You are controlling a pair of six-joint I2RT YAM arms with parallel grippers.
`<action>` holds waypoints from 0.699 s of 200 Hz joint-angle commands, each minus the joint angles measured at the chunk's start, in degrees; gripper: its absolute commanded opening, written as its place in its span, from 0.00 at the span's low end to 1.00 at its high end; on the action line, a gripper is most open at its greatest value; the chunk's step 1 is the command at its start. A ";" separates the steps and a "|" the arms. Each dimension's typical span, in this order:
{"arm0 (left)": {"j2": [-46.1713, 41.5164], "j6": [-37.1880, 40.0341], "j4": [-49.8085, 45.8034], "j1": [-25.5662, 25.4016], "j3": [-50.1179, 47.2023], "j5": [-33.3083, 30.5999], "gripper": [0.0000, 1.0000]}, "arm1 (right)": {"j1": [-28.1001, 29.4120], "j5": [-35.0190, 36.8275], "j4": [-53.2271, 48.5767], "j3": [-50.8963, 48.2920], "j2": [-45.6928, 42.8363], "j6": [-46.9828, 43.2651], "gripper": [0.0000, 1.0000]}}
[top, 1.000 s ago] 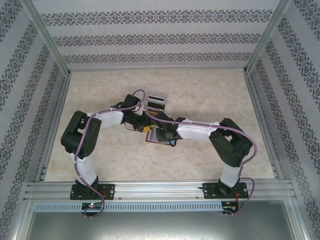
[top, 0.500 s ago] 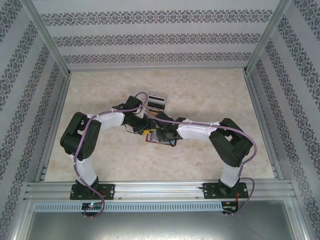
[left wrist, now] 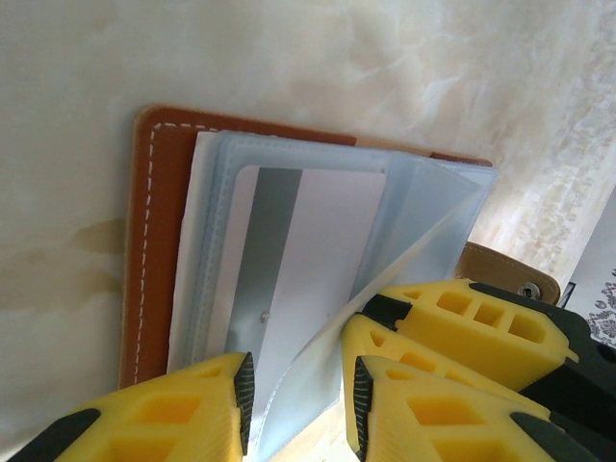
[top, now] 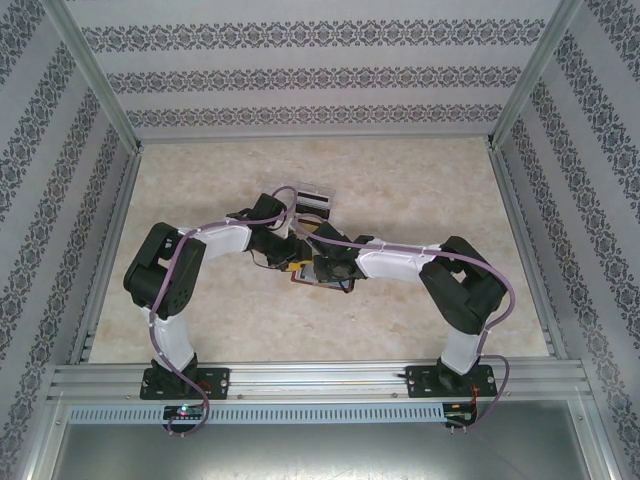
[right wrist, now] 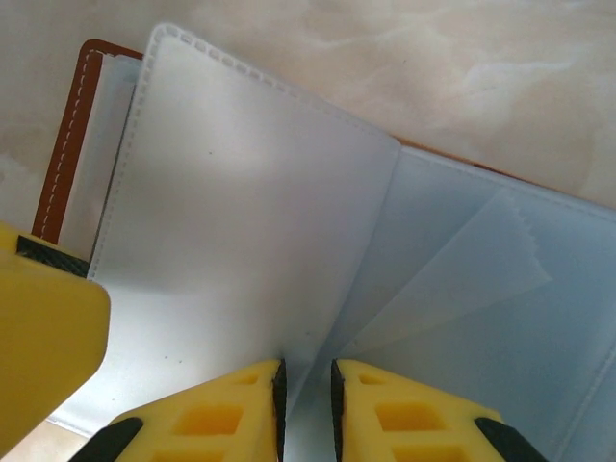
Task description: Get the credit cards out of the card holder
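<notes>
The brown stitched-leather card holder (left wrist: 154,241) lies open and flat on the pale marbled table (left wrist: 337,58), mid-table where the two arms meet, with loose cards (top: 308,200) lying just behind it. The right gripper (right wrist: 308,385) has its fingers pressed nearly together, pinching a clear plastic sleeve leaf (right wrist: 260,221) and holding it raised off the stack. Beneath that leaf a white card with a grey stripe (left wrist: 318,250) sits in its pocket. The left gripper (left wrist: 300,385) is narrowly spread, its pads either side of the pocket's near edge — not clamped on anything I can see.

The step in hand looks like drawing this card out. To do it well, the left pads should close on the card alone, not card plus plastic, and pull straight along the pocket's open side — with the right grip firm enough that the holder does not drag along.
</notes>
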 commanded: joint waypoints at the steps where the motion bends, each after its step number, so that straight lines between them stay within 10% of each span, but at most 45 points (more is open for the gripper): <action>1: 1.14 0.33 2.29 -1.02 0.14 1.04 0.34 | -0.81 -0.37 -0.54 -1.33 -0.66 0.69 0.22; 58: 1.33 -1.79 6.11 -1.11 -0.30 4.88 0.26 | -0.94 -0.45 0.98 -2.40 -5.92 -1.51 0.31; 140: 0.57 -8.97 17.21 -4.79 -0.25 8.58 0.39 | -3.33 8.89 1.27 -11.32 -23.44 -1.65 0.40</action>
